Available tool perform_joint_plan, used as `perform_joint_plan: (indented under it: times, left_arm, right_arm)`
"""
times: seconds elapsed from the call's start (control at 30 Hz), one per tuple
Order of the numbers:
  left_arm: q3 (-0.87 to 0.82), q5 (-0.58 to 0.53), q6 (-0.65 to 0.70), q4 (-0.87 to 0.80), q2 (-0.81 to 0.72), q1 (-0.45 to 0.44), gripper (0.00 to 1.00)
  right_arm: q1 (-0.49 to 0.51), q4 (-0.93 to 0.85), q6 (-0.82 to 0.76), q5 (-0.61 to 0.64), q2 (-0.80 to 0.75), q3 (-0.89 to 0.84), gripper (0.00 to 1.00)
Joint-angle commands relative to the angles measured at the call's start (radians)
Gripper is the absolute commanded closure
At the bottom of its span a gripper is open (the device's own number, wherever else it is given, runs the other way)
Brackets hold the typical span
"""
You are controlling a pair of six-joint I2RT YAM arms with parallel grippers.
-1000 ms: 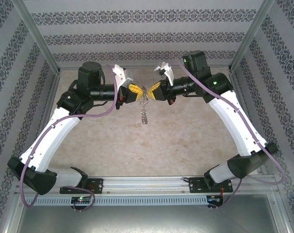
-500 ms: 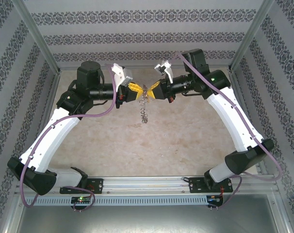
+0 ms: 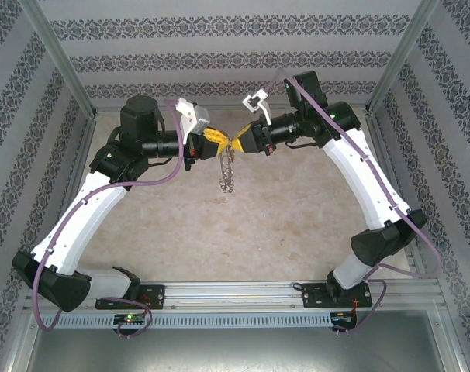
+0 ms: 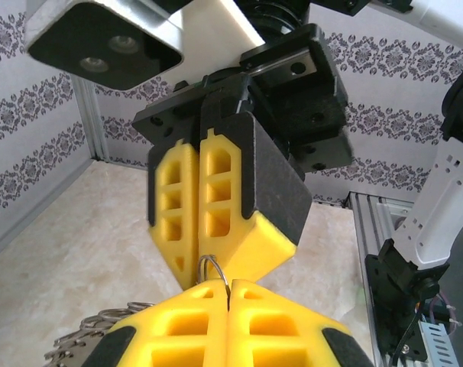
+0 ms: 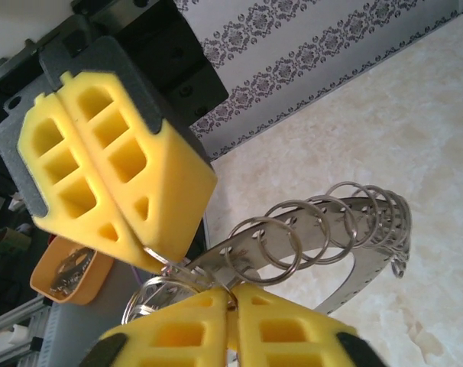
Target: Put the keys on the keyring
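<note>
Above the middle of the table [image 3: 297,225], the keyring [image 3: 228,172] is held clear of the surface. It hangs straight down as a thin coil from the point where the two grippers meet.

To the left of the keyring's top, the left gripper [image 3: 219,142] is seen with its yellow fingers clenched flat together. A small wire loop of the keyring is pinched at their tips.

To the right of the keyring's top, the right gripper [image 3: 241,144] is pointed straight at the other, tip almost against tip. Its fingers are drawn together to a narrow seam, and a wire loop of the keyring is caught in that seam.

From the right wrist, the keyring [image 5: 365,267] is shown as a grey metal band with a row of wire loops threaded along it, trailing away from both sets of fingers. Beyond the keyring's gripped end, behind the left gripper's fingers, an orange bin with metal pieces in it can be made out.

From the left wrist, the keyring's jagged grey edge [image 4: 86,345] is glimpsed beside the left gripper's own fingers.
</note>
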Motion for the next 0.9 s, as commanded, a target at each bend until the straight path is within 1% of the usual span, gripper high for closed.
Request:
perform_joint_plan:
  times: [0.0,0.17,0.23,0.4,0.57,0.73,0.87]
  left_arm:
    - [0.018,0.058,-0.003,0.075,-0.018,0.008,1.00]
    - [0.039,0.060,0.006,0.053,-0.012,0.031,1.00]
    - [0.045,0.058,0.017,0.034,-0.010,0.035,1.00]
    - [0.044,0.072,0.010,0.036,-0.011,0.047,1.00]
    - [0.067,0.137,-0.025,0.051,0.001,0.054,1.00]
    - [0.081,0.197,-0.082,0.087,0.009,0.053,1.00]
    - [0.097,0.223,-0.091,0.076,0.017,0.054,1.00]
  right_arm:
    - [0.006,0.004,0.008,0.028,0.006,0.050,0.81]
    - [0.007,0.030,-0.017,0.091,-0.037,0.032,0.71]
    - [0.014,0.061,-0.033,0.120,-0.071,0.002,0.65]
    - [0.049,0.110,-0.109,0.205,-0.140,-0.063,0.59]
    - [0.078,0.159,-0.140,0.227,-0.168,-0.087,0.60]
    - [0.085,0.188,-0.139,0.228,-0.172,-0.085,0.66]
    - [0.088,0.198,-0.141,0.218,-0.163,-0.075,0.72]
